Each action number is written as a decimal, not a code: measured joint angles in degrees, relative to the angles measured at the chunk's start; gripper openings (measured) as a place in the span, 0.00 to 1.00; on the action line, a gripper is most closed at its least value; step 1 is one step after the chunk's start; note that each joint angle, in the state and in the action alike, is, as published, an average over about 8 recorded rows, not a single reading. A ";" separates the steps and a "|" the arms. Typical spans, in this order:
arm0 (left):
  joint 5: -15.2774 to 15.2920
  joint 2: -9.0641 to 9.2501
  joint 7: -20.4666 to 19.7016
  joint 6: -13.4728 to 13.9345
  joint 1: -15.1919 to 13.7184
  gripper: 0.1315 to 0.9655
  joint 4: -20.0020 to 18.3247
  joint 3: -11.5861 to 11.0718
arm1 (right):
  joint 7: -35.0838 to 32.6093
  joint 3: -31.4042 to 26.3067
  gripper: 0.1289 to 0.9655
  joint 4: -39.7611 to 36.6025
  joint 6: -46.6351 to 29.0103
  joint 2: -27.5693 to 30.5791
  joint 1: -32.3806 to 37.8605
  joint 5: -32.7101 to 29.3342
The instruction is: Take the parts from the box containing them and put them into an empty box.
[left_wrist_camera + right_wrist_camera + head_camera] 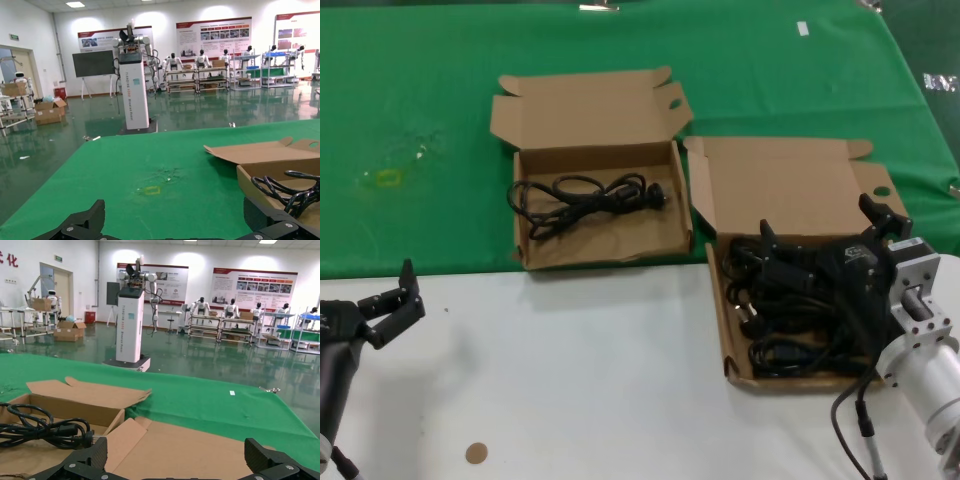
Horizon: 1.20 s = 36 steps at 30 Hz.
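Observation:
The box containing the parts (730, 330) stands at the right, its lid (200, 450) laid back. Several black coiled cords (790, 320) fill it. My right gripper (819, 218) hovers just above that pile, open, with nothing between its fingers (95, 455). The other box (605, 250), with a straight front wall, lies to the left on the green cloth and holds one cord (588, 195), also seen as a cord (47, 430) and a cord (290, 190) from the wrists. My left gripper (396, 300) waits open at the near left, over the white table.
Green cloth (420, 120) covers the far half of the table, with a small yellow mark (388, 178). White table top (600, 370) lies in front, with a small brown disc (476, 453). The right arm's cable (850, 420) hangs by the near right.

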 joint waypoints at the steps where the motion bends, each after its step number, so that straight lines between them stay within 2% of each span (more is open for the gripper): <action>1: 0.00 0.00 0.00 0.00 0.00 1.00 0.00 0.00 | 0.00 0.00 1.00 0.00 0.00 0.00 0.00 0.00; 36: 0.00 0.00 0.00 0.00 0.00 1.00 0.00 0.00 | 0.00 0.00 1.00 0.00 0.00 0.00 0.00 0.00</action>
